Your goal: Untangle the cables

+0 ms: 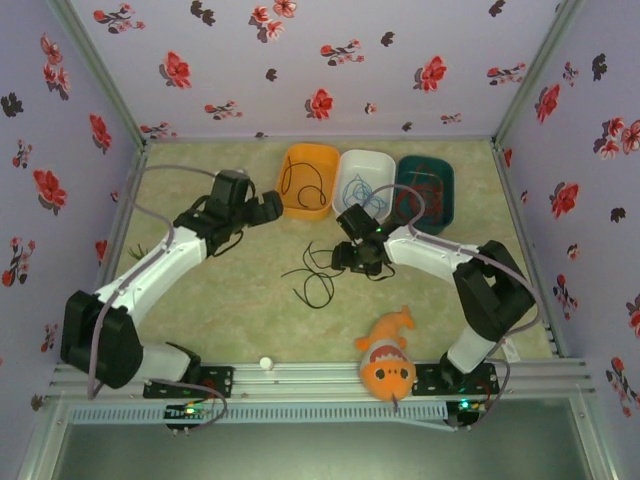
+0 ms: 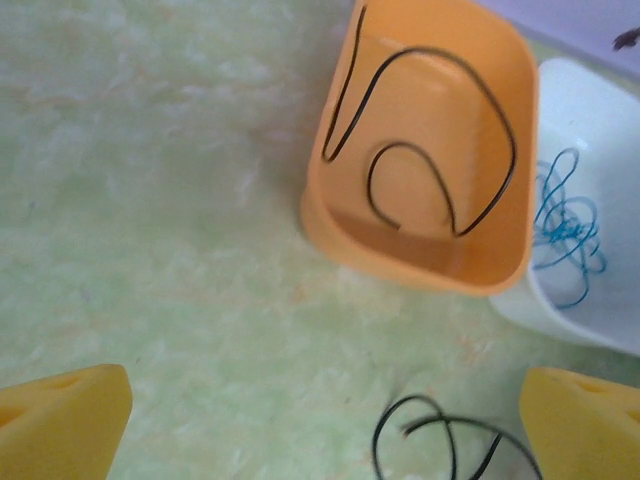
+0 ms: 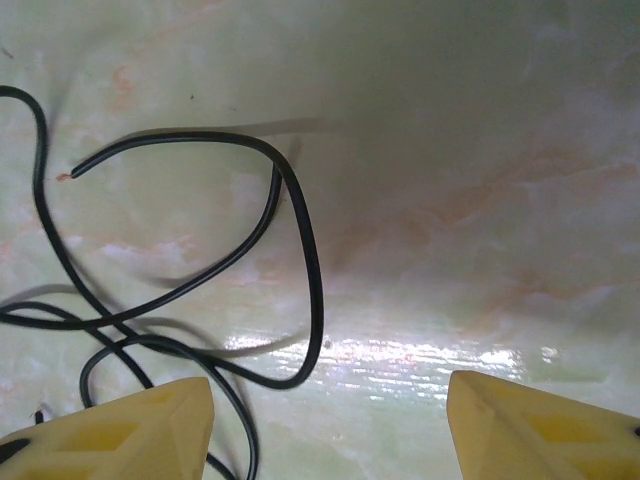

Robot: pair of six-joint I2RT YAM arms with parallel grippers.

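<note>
Loose black cables (image 1: 312, 277) lie tangled on the green table; in the right wrist view they loop (image 3: 296, 262) just left of centre. My right gripper (image 1: 358, 262) hovers low over them, open (image 3: 330, 432), with one strand running under its left finger (image 3: 120, 435). My left gripper (image 1: 268, 207) is open (image 2: 325, 432) beside the orange tray (image 1: 326, 205), above bare table with a black loop (image 2: 440, 440) near its right finger (image 2: 585, 425). The orange tray holds a black cable (image 2: 430, 150), the white tray (image 1: 346, 200) a blue cable (image 2: 565, 225), and the dark green tray (image 1: 445, 205) a red cable (image 1: 418, 188).
The three trays stand in a row at the back of the table. An orange fish toy (image 1: 388, 360) rests on the front rail by the right arm's base. A small white knob (image 1: 265, 363) sits on the rail. Flowered walls close in the sides and back.
</note>
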